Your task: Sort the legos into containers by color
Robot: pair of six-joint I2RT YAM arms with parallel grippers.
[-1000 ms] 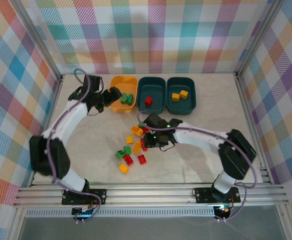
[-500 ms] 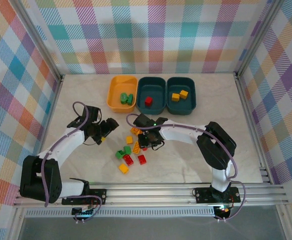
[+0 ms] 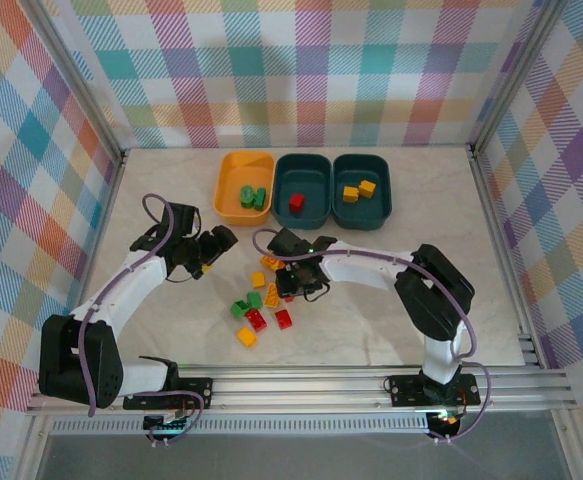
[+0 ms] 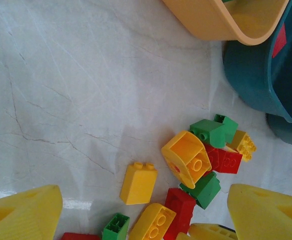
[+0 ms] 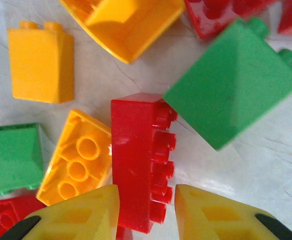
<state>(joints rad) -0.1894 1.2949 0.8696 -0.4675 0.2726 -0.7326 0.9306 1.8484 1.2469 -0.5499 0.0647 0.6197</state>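
1. The left gripper (image 4: 144,207) is spread wide and empty beside the legos (image 3: 268,296) on the table (image 3: 421,310), likely ready to grab one.
2. The right gripper (image 5: 146,212) has a finger on each side of a red brick (image 5: 134,155); I cannot tell if it squeezes.
3. It likely belongs in the teal tub (image 3: 312,176) holding red.

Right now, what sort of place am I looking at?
Likely a robot lab test cell: plaid walls, a left arm and right arm bolted to a metal rail, and bricks and tubs laid out on a table.
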